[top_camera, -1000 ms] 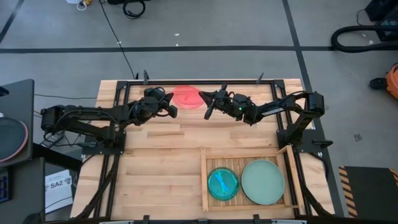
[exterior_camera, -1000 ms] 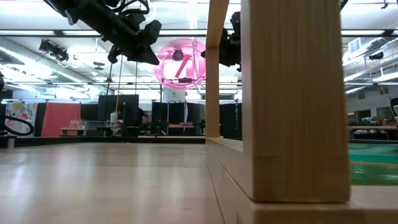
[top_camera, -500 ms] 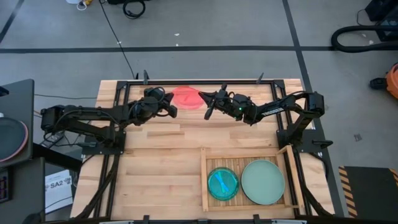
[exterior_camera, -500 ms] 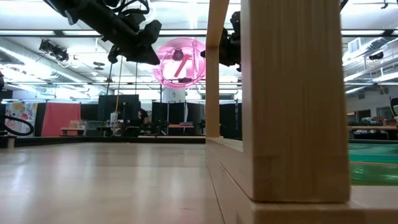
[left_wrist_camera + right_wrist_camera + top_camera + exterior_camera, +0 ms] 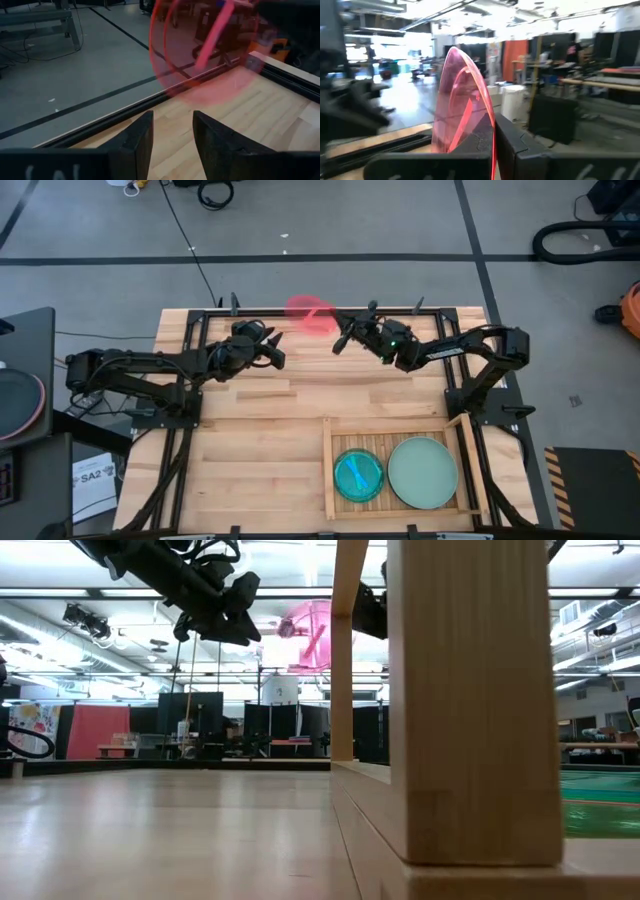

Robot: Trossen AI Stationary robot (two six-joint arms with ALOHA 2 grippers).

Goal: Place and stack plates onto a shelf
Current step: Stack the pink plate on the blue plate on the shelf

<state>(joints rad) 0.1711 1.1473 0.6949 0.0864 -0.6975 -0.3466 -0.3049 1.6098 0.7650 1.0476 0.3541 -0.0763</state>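
A translucent pink plate (image 5: 312, 313) hangs in the air over the table's far edge, with my right gripper (image 5: 338, 335) shut on it. In the low view the pink plate (image 5: 312, 635) is half hidden behind a wooden post. My left gripper (image 5: 172, 135) stands open just left of the plate and has nothing between its fingers. Near the table's front right lies the slatted wooden shelf (image 5: 392, 423). In it a cyan plate (image 5: 358, 476) and a pale mint plate (image 5: 423, 471) lie flat, side by side. My right gripper pinches the pink plate's rim (image 5: 490, 131) between its two fingers. The fingers come about level from the table's right side. The plate is lifted clear of the table and stands tilted on edge beyond the fingertips.
Black frame rails (image 5: 200, 330) run along the table's far and side edges. A dark round plate (image 5: 18, 400) lies on a stand off the table's left edge. The bare plank tabletop (image 5: 250, 450) spreads left of the shelf.
My left gripper has let go of the pink plate and kept its place. My right gripper has carried the plate up and toward the table's far right. The plate faced the low camera as a full disc before. It is now tipped and clear of my left gripper.
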